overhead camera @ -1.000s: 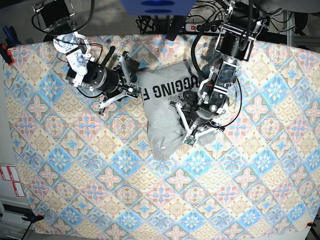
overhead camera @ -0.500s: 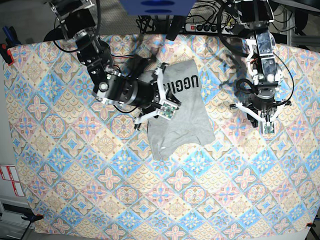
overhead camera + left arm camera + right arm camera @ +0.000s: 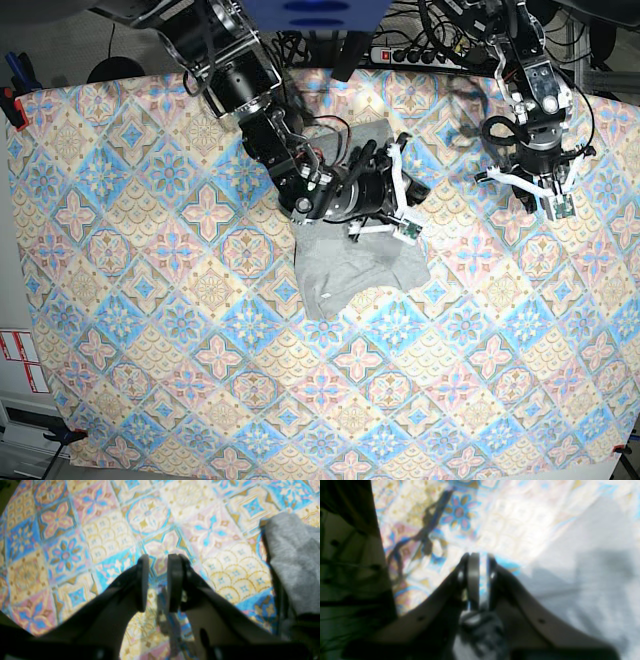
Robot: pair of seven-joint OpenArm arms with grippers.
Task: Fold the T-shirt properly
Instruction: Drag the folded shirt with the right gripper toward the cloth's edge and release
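Right gripper, jaws nearly pressed together with none of the grey T-shirt between them, sits right over it, while the empty, barely parted left gripper hangs well off to the side.

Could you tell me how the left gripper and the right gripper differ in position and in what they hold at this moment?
The left gripper is off the T-shirt, above bare tablecloth; the right gripper reaches across the T-shirt. The left gripper's jaws stand slightly apart with only tablecloth between them; the right gripper's jaws sit closer together, and they pinch no cloth. Both have dark fingers.
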